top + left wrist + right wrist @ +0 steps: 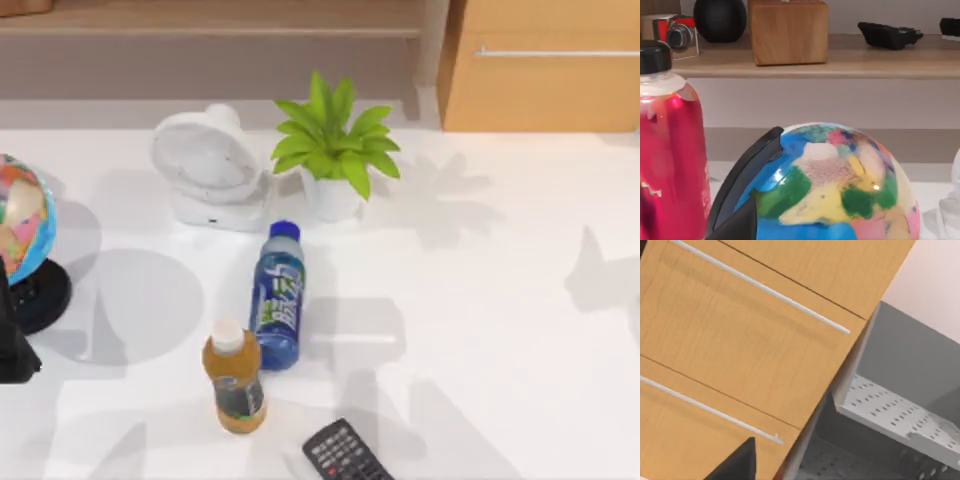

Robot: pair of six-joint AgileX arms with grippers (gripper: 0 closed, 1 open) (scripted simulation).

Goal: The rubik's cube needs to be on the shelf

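Top view: globe (22,225) edge-cropped, apparently.

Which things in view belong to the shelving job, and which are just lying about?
Belongs to the job:
shelf

Just lying about:
fan
plant
blue bottle
orange bottle
remote
globe
red bottle
drawer cabinet
camera and wooden block, both on the shelf
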